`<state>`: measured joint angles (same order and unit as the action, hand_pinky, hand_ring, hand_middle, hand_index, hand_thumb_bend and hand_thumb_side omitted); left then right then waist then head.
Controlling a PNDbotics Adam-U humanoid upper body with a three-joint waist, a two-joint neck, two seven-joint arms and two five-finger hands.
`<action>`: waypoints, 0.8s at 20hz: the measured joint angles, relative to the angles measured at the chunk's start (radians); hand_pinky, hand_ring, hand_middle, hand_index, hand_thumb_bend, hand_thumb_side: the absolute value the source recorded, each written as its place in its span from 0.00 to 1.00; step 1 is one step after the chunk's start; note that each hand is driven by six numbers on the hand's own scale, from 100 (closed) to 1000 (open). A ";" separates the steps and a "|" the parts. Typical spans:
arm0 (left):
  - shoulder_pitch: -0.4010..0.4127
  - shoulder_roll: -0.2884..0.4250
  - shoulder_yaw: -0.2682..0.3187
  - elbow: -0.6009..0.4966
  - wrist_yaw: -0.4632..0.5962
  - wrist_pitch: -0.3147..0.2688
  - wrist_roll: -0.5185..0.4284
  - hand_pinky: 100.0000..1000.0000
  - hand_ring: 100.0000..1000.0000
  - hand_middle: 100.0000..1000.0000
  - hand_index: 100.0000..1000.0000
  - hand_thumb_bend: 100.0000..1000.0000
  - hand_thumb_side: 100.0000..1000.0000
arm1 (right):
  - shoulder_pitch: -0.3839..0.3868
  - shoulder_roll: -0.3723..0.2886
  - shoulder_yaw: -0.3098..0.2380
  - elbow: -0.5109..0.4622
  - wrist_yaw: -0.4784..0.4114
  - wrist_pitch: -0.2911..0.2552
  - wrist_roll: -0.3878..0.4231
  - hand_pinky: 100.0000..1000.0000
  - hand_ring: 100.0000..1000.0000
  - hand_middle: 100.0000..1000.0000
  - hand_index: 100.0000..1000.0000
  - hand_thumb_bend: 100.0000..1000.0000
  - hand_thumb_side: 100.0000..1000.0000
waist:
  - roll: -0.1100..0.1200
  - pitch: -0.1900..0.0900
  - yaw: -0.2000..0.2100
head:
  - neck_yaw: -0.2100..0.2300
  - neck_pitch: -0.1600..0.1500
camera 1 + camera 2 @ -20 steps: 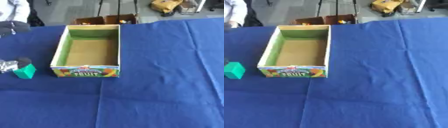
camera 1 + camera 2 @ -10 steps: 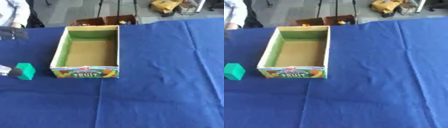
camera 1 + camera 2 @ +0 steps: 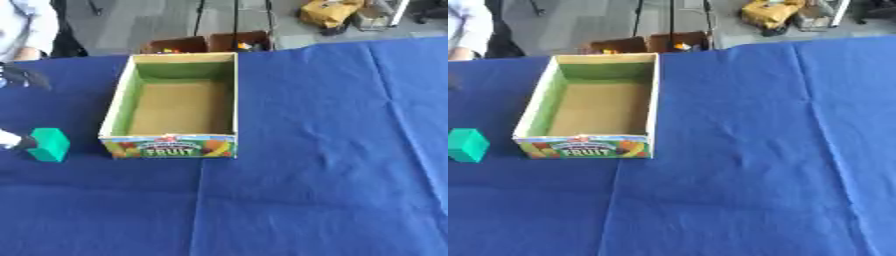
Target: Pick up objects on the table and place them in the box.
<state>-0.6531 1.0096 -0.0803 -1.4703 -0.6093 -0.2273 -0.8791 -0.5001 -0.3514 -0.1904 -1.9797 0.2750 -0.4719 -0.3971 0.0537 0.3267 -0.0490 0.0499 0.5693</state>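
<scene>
Withdrawn toward the picture's left edge since a second ago, the left hand (image 3: 9,140) now shows only as a dark finger farther back and a pale and dark one overlapping the green block (image 3: 49,144) in view, but held above it; its fingers are spread. Block: upright on the blue tablecloth (image 3: 332,150), just left of the fruit box (image 3: 175,145), apart from it. It looks small, rigid and probably light, with flat faces; opposite side faces would suit a pinch. Box: open, nothing visible inside. Right hand: in neither view. Left eye view shows the hand; right eye view shows the block alone.
</scene>
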 measured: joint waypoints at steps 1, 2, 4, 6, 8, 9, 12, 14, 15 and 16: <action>-0.011 -0.003 -0.007 0.021 -0.010 -0.001 0.000 0.89 0.98 1.00 1.00 0.48 0.59 | 0.000 -0.001 0.000 0.000 0.000 0.000 0.000 0.68 0.67 0.45 0.67 0.00 0.77 | 0.000 0.001 0.000 | 0.002 -0.001; -0.023 -0.008 -0.015 0.044 -0.019 -0.001 0.001 0.90 1.00 1.00 1.00 0.52 0.60 | 0.000 -0.002 0.000 0.000 -0.001 0.000 0.001 0.68 0.67 0.45 0.67 0.00 0.77 | 0.001 0.001 -0.001 | 0.004 -0.003; -0.042 -0.019 -0.034 0.095 -0.037 -0.003 0.003 0.91 1.00 1.00 1.00 0.54 0.60 | 0.000 -0.005 0.000 0.000 -0.001 0.000 0.003 0.68 0.67 0.45 0.67 0.00 0.77 | 0.002 0.004 -0.005 | 0.006 -0.007; -0.057 -0.030 -0.049 0.138 -0.060 -0.007 0.007 0.90 0.99 1.00 1.00 0.58 0.62 | 0.000 -0.005 0.000 0.000 -0.002 0.001 0.004 0.68 0.67 0.45 0.67 0.00 0.77 | 0.004 0.007 -0.007 | 0.008 -0.008; -0.068 -0.041 -0.058 0.172 -0.077 -0.012 0.012 0.91 1.00 1.00 1.00 0.61 0.62 | 0.000 -0.005 0.000 0.000 -0.003 0.002 0.005 0.68 0.67 0.45 0.66 0.00 0.77 | 0.005 0.008 -0.008 | 0.010 -0.008; -0.072 -0.046 -0.060 0.186 -0.079 -0.015 0.014 0.92 1.00 1.00 1.00 0.60 0.61 | 0.000 -0.005 0.000 0.000 -0.003 0.002 0.006 0.68 0.67 0.45 0.66 0.00 0.77 | 0.005 0.010 -0.008 | 0.010 -0.009; -0.079 -0.063 -0.068 0.225 -0.081 -0.020 0.020 0.91 1.00 1.00 1.00 0.54 0.59 | 0.000 -0.005 0.000 0.000 -0.004 0.003 0.007 0.68 0.67 0.44 0.66 0.00 0.77 | 0.005 0.014 -0.013 | 0.012 -0.013; -0.079 -0.070 -0.071 0.247 -0.083 -0.022 0.022 0.90 0.98 1.00 1.00 0.49 0.56 | 0.000 -0.005 0.000 0.000 -0.004 0.004 0.008 0.68 0.67 0.44 0.66 0.00 0.77 | 0.005 0.016 -0.013 | 0.013 -0.017; -0.079 -0.071 -0.075 0.257 -0.086 -0.023 0.022 0.89 0.98 1.00 1.00 0.47 0.56 | 0.000 -0.005 0.000 0.000 -0.004 0.004 0.008 0.68 0.67 0.44 0.66 0.00 0.77 | 0.005 0.018 -0.013 | 0.013 -0.017; -0.079 -0.072 -0.077 0.267 -0.088 -0.023 0.022 0.89 0.98 1.00 1.00 0.44 0.54 | 0.000 -0.005 0.000 0.000 -0.004 0.004 0.008 0.68 0.67 0.44 0.66 0.00 0.77 | 0.005 0.019 -0.013 | 0.013 -0.017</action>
<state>-0.7321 0.9378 -0.1568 -1.2030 -0.6978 -0.2499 -0.8566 -0.5004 -0.3564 -0.1904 -1.9797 0.2707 -0.4678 -0.3888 0.0588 0.3461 -0.0622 0.0631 0.5520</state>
